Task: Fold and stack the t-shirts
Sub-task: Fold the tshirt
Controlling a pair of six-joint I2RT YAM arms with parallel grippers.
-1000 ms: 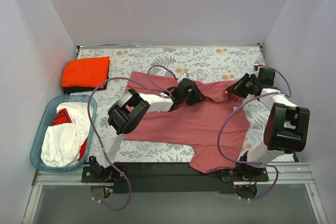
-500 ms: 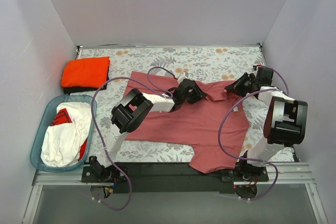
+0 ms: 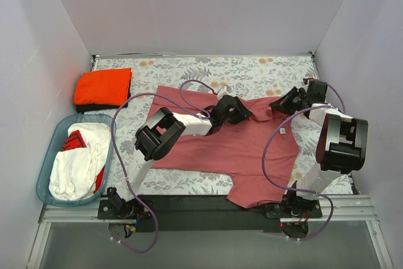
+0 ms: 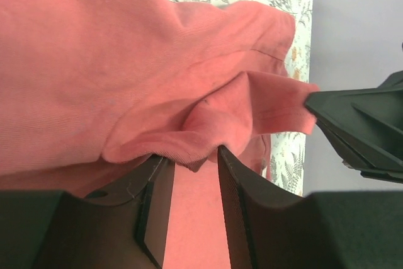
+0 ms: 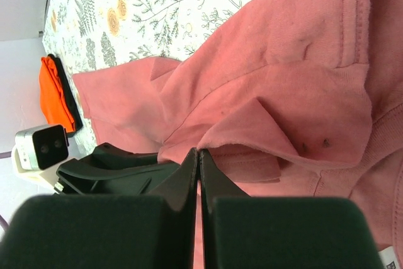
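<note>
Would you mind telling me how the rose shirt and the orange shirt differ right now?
The rose shirt lies spread out and rumpled mid-table; the orange shirt sits folded at the far left corner. The rose shirt is handled by the left gripper and right gripper; the orange shirt is untouched. Both are plain.
</note>
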